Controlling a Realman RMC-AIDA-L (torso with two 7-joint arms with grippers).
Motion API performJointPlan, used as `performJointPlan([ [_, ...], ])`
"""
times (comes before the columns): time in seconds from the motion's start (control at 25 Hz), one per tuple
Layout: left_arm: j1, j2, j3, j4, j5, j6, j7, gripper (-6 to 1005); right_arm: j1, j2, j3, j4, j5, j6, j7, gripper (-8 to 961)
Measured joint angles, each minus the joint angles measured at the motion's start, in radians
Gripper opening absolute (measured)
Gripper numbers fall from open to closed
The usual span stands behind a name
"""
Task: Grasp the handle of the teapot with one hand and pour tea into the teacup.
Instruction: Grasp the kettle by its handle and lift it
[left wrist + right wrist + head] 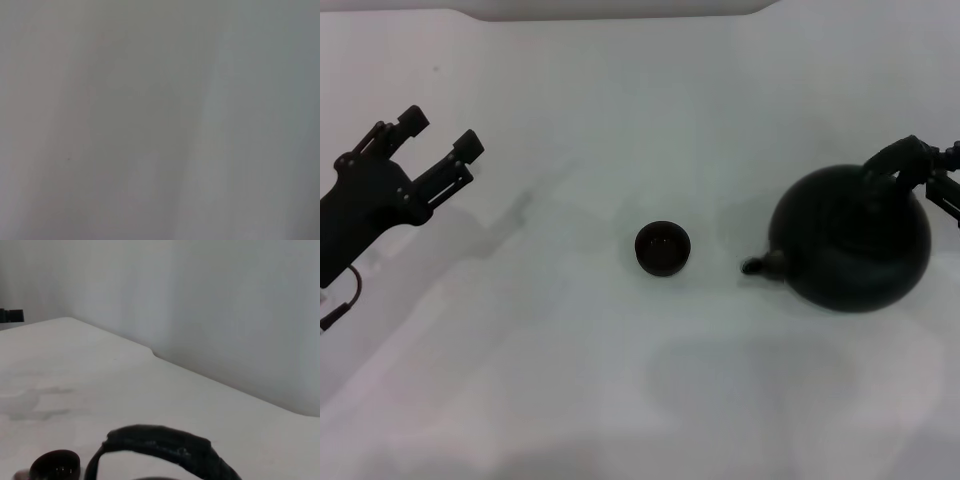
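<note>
right claw [945,170] cut off, teapot [150,477] cropped

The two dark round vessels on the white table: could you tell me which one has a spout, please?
The large matte-black teapot near the right gripper; its short spout points toward the tiny, plain dark teacup.

- You had a plain white table [620,400] under everything, faintly smudged in places.
- You could see its far edge meeting a pale wall [225,300] behind.

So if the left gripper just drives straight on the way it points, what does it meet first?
Nothing, probably: the left gripper, fingers open, points up-right over bare table, well clear of the teacup. Depth is unclear.
</note>
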Motion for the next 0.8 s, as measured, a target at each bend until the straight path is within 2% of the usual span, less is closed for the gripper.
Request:
performJointPlan([
  [0.36,0.002,-0.002,0.000,-0.011,0.000,0.000,0.001,850,0.007,0.001,-0.002,0.025,0.054,0.042,-0.025,139],
  [0.56,0.001,-0.002,0.000,-0.020,0.000,0.000,0.002,851,0.014,0.001,-0.019,0.040,0.141,0.062,-0.033,129],
  [0.68,0.000,-0.002,-0.007,-0.031,-0.001,0.001,0.005,850,0.011,0.002,-0.073,0.041,0.231,0.105,-0.090,125],
  [0.8,0.000,-0.002,-0.011,-0.037,-0.001,0.001,0.005,848,-0.003,0.003,-0.173,0.037,0.355,0.176,-0.198,124],
])
